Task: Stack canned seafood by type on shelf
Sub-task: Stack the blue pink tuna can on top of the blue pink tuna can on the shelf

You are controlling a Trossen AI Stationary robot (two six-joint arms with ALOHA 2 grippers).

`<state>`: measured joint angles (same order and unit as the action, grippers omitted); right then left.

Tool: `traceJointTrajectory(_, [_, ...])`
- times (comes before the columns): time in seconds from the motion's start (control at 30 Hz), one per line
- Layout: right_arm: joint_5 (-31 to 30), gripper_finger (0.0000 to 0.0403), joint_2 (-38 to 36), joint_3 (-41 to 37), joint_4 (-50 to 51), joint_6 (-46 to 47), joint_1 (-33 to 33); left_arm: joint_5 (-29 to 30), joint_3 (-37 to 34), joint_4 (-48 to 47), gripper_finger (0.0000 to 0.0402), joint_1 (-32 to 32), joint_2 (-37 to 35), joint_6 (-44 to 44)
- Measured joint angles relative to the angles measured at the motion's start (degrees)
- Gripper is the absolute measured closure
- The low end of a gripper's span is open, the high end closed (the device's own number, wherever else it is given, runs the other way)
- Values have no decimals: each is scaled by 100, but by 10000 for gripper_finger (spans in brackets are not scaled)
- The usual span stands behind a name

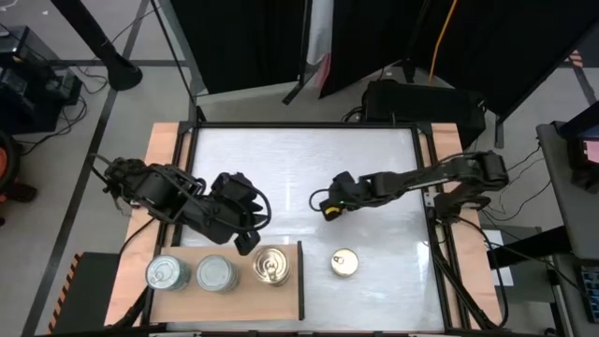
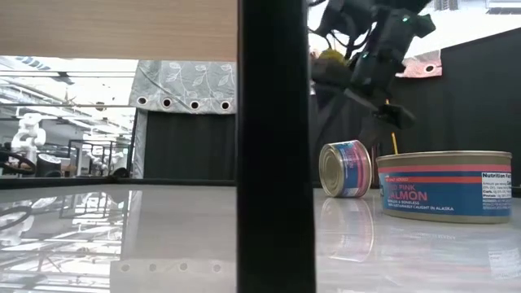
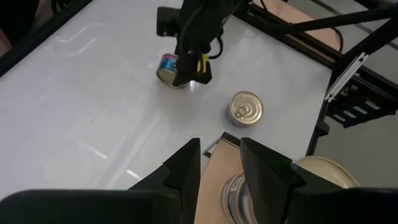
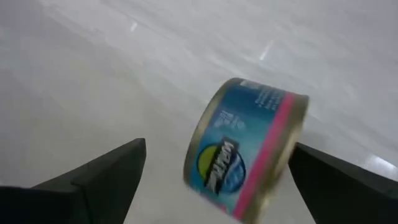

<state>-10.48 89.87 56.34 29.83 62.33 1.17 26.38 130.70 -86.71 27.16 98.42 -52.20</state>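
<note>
- Shelf (image 1: pixel 178 307) at near left edge of table: three tins on it in a row – two silver-lidded (image 1: pixel 163 273), (image 1: pixel 216 273), one gold-lidded (image 1: pixel 272 266)
- Left gripper (image 1: pixel 245 236) high above shelf, fingers narrow, nothing held as far as seen
- Right gripper (image 4: pixel 217 165) mid-table, jaws wide, straddling blue tin (image 4: pixel 245 146); tin on its edge, tilted, not clamped
- Salmon tin (image 1: pixel 343 263), gold lid, flat on table just right of shelf
- Judgement: about half done; blue and salmon tins yet to go; no stacking by type seen yet
</note>
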Motion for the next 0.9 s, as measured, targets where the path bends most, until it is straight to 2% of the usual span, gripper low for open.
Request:
traceJointTrajectory(0.17, [0,28,673,408,550,-47,-4,5,-1,-156,281,110,-1,1])
traceJointTrajectory(0.27, [-33,53,879,679,1091,-147,-4,5,-1,-295,281,116,-1,4])
traceJointTrajectory(0.6, [55,245,891,1057,1675,-740,28,122,-1,-326,281,57,-34,222])
traceJointTrajectory(0.73, [234,246,858,1182,2062,-1053,26,161,-1,-330,281,-40,-34,341])
traceJointTrajectory(0.9, [614,246,562,1753,2747,-1587,33,189,-1,-278,280,-195,-67,329])
